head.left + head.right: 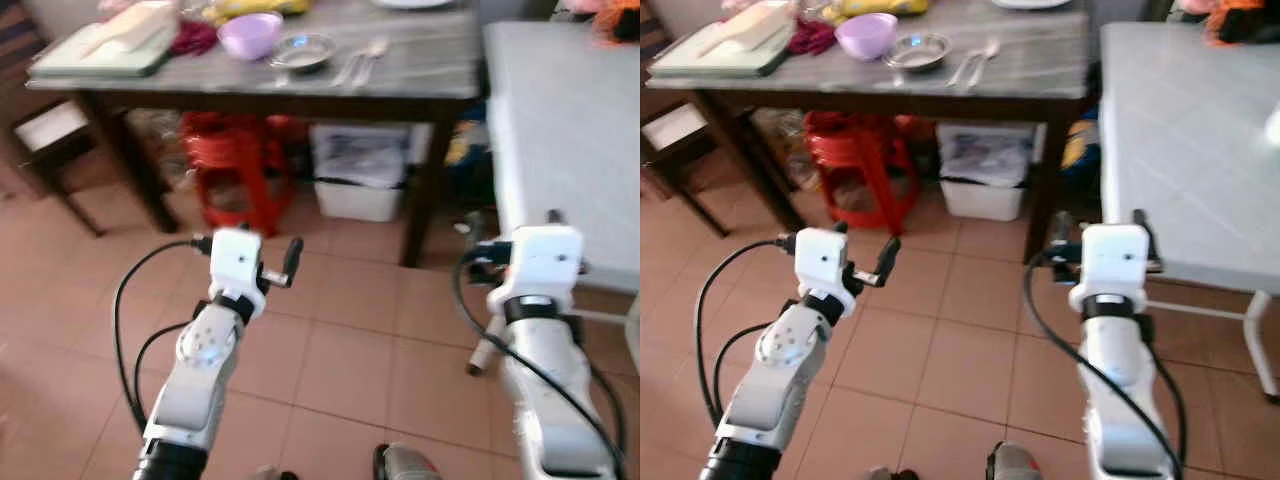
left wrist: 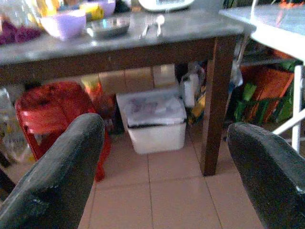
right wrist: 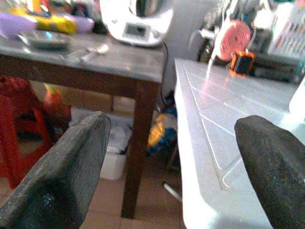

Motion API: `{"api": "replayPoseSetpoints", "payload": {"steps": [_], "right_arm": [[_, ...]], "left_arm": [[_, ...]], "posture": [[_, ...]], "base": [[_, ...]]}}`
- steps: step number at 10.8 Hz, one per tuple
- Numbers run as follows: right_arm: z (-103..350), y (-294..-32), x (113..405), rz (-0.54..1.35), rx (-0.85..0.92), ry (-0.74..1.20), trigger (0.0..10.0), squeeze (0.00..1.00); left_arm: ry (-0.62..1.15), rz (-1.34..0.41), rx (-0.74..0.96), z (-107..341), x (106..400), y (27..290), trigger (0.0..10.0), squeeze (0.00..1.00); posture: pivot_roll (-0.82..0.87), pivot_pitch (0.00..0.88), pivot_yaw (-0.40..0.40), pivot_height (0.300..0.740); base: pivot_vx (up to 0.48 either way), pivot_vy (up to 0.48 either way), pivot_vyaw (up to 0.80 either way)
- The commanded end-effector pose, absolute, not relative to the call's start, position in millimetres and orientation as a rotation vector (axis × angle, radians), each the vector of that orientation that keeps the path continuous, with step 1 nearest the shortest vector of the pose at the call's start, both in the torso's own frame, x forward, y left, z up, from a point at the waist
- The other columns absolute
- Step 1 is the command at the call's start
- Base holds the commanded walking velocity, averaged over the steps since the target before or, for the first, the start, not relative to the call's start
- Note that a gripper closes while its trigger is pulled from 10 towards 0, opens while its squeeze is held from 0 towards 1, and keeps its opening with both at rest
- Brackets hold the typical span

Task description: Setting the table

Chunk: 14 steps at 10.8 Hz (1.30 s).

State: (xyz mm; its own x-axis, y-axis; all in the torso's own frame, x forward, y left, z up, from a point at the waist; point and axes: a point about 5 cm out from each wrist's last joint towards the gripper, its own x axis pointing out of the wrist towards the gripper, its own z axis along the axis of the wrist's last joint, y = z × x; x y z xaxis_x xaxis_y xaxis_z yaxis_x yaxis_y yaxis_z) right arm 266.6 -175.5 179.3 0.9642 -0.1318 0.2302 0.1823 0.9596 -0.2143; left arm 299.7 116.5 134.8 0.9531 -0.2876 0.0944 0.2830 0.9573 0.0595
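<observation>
We are standing on a terracotta-tiled floor [image 1: 340, 350] before a dark wooden table with a grey stone-look top [image 1: 420, 62], both white arms raised in front of us. On that top we are seeing a lilac plastic bowl [image 1: 249, 34], and just beside it a shallow round metal dish [image 1: 303, 50]. Near the dish, two metal spoons [image 1: 360, 60] are lying side by side. At the table's left end a pale green tray [image 1: 100, 55] is sitting with a cream-coloured object on it — we cannot tell what that is.

Under the table a stack of red plastic stools [image 1: 240, 170] is standing beside a white plastic bin with a dark liner [image 1: 358, 180]. To the right a white table [image 1: 570, 120] is standing close to the dark one.

Our left gripper [image 2: 164, 176] is hovering over the floor, well short of the dark table, its two black fingers [image 2: 62, 176] spread wide and holding nothing. Our right gripper [image 3: 174, 176] is hanging at the near edge of the white table — its fingers [image 3: 69, 167] are likewise wide apart and bare.
</observation>
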Motion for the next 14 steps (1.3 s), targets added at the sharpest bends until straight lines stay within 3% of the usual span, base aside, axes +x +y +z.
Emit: {"api": "replayPoseSetpoints", "payload": {"steps": [1, 14], "right_arm": [[182.0, -171.7, 267.4, -0.144, -0.239, -0.227, 10.0, 0.00], [180.6, -172.3, 267.9, -0.146, -0.242, -0.218, 10.0, 0.00]], "left_arm": [[-0.116, -0.290, 0.045, 137.2, 298.5, 120.1, 10.0, 0.00], [-0.116, -0.324, 0.039, 134.8, 296.2, 118.7, 10.0, 0.00]], "posture": [[-0.16, 0.181, 0.107, 0.740], [-0.16, 0.182, 0.104, 0.740]], "base": [[0.000, 0.000, 0.00], [0.000, -0.297, 0.00]]}}
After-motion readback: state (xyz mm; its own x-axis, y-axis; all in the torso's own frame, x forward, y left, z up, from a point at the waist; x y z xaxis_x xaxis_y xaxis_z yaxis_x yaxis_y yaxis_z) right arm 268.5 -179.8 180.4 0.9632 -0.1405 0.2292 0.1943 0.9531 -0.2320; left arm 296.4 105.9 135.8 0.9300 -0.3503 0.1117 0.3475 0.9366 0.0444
